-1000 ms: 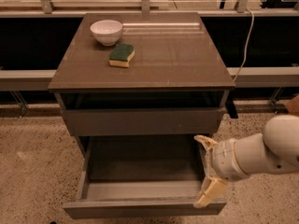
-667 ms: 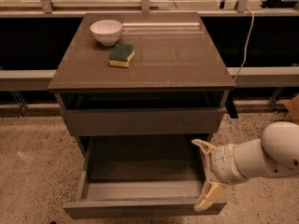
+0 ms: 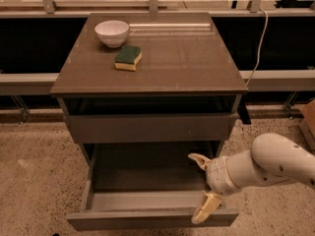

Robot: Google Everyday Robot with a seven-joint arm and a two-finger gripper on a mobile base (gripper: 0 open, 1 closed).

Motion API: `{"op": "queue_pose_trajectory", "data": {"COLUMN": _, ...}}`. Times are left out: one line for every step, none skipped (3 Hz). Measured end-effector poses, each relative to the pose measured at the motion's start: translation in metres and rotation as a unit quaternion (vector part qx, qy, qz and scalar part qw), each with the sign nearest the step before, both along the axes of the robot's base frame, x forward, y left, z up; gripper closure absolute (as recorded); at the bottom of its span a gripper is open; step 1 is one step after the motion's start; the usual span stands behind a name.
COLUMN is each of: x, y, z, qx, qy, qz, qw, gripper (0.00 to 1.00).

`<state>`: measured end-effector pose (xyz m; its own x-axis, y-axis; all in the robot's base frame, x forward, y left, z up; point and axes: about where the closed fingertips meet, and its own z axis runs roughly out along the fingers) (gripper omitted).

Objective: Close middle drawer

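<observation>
From my console I saw the middle drawer [image 3: 142,173] pulled well out of the table [image 3: 172,58], its dark floor exposed and its low front strip nearest the camera. The gripper [image 3: 203,185] sat at the drawer's right end with its jaws spread wide and holding nothing. One jaw hung over the drawer's interior near the right side wall, and the other lay at the front strip's top edge, apparently touching it.

My worry was the contact point. It was far off centre, so a push there could twist the drawer on its runners and jam it. The strip was low, so that jaw could ride over it. I also judged that the inner jaw risked being pinched under the upper drawer's front [image 3: 147,128] as the gap closed. The bowl [image 3: 112,32] and sponge [image 3: 128,57] on top looked safely out of reach.
</observation>
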<state>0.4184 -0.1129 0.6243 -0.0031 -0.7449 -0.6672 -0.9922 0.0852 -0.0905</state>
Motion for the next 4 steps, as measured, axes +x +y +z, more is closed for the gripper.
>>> {"op": "queue_pose_trajectory", "data": {"x": -0.006, "y": 0.018, "z": -0.054, "qx": 0.008, "qy": 0.000, "qz": 0.016, "qw": 0.9999, "gripper": 0.00}}
{"op": "queue_pose_trajectory", "data": {"x": -0.007, "y": 0.030, "z": -0.092, "qx": 0.017, "qy": -0.034, "qz": 0.029, "qw": 0.9989, "gripper": 0.00}}
{"op": "queue_pose_trajectory", "data": {"x": -0.007, "y": 0.030, "z": -0.093, "qx": 0.017, "qy": -0.033, "qz": 0.030, "qw": 0.9989, "gripper": 0.00}}
{"op": "queue_pose_trajectory", "data": {"x": 0.000, "y": 0.043, "z": -0.106, "qx": 0.040, "qy": -0.034, "qz": 0.040, "qw": 0.9978, "gripper": 0.00}}
